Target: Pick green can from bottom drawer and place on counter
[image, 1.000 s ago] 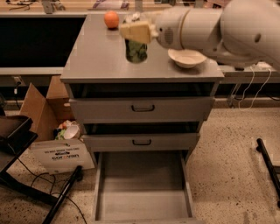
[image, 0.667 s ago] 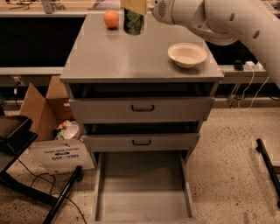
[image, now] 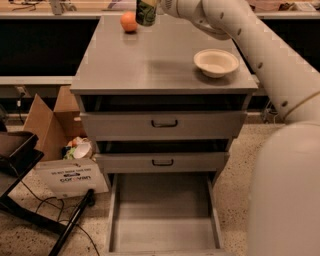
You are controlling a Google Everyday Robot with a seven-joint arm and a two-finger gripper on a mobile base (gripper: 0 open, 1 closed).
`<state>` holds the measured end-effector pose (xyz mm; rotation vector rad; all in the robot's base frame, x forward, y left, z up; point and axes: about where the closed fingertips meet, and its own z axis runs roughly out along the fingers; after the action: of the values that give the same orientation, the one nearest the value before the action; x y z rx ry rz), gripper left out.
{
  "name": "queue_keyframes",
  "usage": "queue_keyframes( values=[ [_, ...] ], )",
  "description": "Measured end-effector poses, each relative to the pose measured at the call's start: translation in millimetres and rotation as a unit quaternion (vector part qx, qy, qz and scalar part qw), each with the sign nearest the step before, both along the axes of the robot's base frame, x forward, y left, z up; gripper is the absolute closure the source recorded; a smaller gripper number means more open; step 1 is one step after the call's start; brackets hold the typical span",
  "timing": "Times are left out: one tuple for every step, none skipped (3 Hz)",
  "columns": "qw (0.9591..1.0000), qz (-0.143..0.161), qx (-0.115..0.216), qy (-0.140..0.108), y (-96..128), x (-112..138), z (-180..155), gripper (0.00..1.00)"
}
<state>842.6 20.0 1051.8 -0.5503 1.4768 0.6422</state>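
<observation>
The green can (image: pixel 146 13) is held in the air above the counter (image: pixel 150 65), just right of an orange (image: pixel 129 21). Its top is cut off by the upper edge of the view. My gripper (image: pixel 153 4) is at that upper edge, shut on the can from the right. The white arm reaches in from the right over the counter. The can's base does not touch the counter. The bottom drawer (image: pixel 162 225) is pulled open below, and its grey floor shows nothing in it.
A white bowl (image: pixel 216 62) sits on the right of the counter. The two upper drawers (image: pixel 164 124) with black handles are slightly open. An open cardboard box (image: pixel 50 120), a white printed box (image: pixel 70 177) and black cables (image: pixel 60 220) are on the floor at left.
My gripper has carried the green can from the middle of the counter toward its far edge, up next to the orange. The arm now stretches further back.
</observation>
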Motion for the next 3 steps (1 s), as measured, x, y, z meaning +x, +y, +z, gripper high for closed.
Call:
queue_keyframes(
  values=[
    [0.9992, -0.021, -0.018, 0.03, 4.0, 39.3, -31.4, 1.0],
    [0.995, -0.052, -0.04, 0.075, -6.1, 56.8, -81.0, 1.0],
    [0.9899, -0.079, -0.041, 0.11, -16.0, 65.0, -141.6, 1.0]
  ],
)
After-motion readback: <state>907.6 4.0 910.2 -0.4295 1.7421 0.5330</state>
